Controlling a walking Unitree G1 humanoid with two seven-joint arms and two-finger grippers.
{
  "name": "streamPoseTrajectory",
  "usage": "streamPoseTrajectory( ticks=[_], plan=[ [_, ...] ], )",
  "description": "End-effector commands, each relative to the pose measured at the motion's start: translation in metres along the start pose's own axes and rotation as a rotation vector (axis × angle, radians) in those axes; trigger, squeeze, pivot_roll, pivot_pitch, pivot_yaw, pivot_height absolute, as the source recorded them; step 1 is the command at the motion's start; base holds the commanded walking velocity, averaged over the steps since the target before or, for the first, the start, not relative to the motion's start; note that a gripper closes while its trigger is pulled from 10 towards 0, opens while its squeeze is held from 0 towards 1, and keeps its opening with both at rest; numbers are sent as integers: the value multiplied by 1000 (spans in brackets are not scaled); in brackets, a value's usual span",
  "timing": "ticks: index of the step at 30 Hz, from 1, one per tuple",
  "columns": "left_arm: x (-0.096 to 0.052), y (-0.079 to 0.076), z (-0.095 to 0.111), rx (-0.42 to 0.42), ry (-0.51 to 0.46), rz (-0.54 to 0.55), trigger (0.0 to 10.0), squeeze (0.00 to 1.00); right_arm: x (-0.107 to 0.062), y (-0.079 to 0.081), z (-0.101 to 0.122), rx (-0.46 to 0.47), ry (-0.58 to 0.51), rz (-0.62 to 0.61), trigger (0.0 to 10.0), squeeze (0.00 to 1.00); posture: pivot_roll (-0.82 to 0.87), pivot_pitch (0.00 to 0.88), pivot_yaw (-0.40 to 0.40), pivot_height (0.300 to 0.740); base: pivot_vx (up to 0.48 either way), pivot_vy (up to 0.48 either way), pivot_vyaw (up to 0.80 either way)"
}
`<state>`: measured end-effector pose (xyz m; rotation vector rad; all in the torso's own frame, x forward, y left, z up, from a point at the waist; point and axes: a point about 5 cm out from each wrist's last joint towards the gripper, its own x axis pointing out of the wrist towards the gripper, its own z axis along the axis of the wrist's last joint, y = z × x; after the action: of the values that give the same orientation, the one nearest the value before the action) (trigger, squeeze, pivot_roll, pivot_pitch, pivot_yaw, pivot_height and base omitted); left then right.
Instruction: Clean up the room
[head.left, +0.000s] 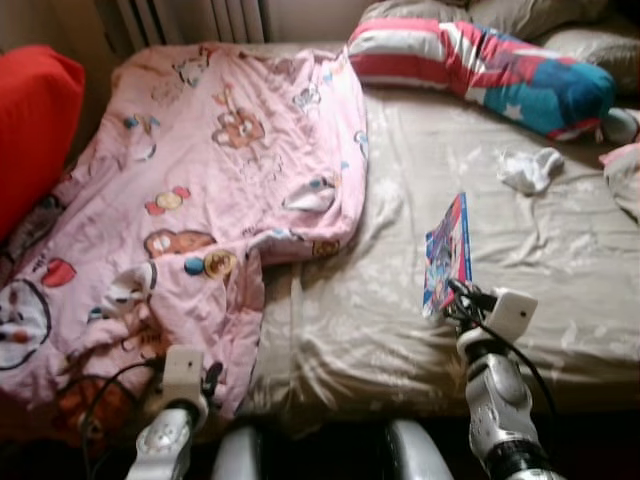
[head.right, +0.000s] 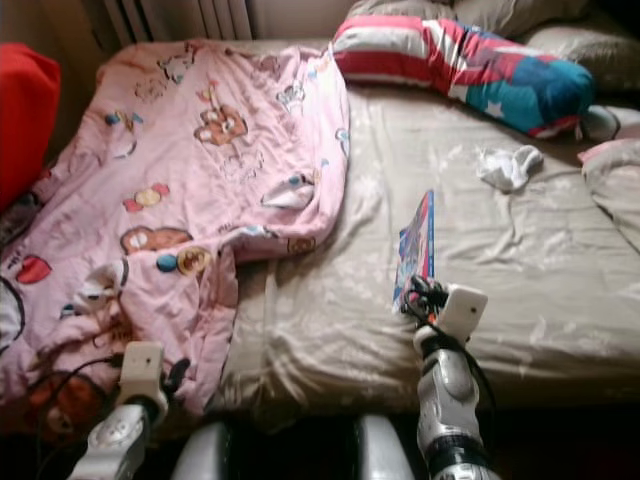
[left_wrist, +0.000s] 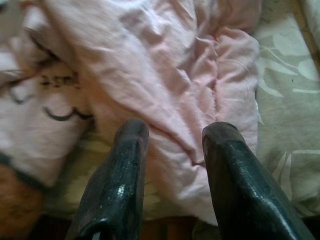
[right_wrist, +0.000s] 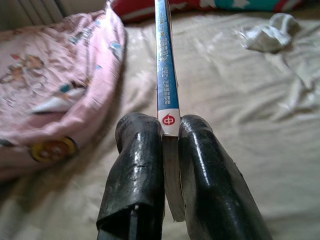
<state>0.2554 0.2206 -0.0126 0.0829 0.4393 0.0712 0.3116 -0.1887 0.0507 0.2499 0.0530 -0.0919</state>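
A thin book with a blue spine (right_wrist: 165, 75) and a colourful cover (head.left: 448, 252) stands on edge above the beige bed sheet (head.left: 420, 330). My right gripper (right_wrist: 170, 131) is shut on its lower spine, near the bed's front edge (head.right: 425, 295). My left gripper (left_wrist: 175, 135) is open just over the rumpled front corner of the pink cartoon blanket (head.left: 210, 170), with nothing between its fingers. That left arm (head.left: 180, 390) sits low at the front left of the bed.
A striped red, white and blue pillow (head.left: 480, 62) lies at the head of the bed. A small white sock (head.left: 530, 168) rests on the sheet at the right. A red cushion (head.left: 30, 120) leans at the far left. A grey curtain hangs behind.
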Motion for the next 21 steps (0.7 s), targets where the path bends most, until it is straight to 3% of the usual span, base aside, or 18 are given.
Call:
streamPoseTrajectory(
  ticks=[1,10,14,21],
  plan=[
    [-2,5,-7,12,30,6,10000,0,6,7,16,-13,-78,28,10000,0,-42,46,18,711,0,0,0],
    [-1,15,-12,-20,74,56,10000,0,3,-3,13,-18,-62,-26,10000,0,-55,54,31,740,0,0,0],
    [1,8,-16,-30,108,41,10000,0,0,-8,9,-14,-36,-58,10000,0,-54,80,29,740,0,0,0],
    [1,-3,-20,-35,132,18,10000,0,-1,-4,6,-8,-27,-56,10000,0,-52,99,20,740,0,-40,0]
  ],
)
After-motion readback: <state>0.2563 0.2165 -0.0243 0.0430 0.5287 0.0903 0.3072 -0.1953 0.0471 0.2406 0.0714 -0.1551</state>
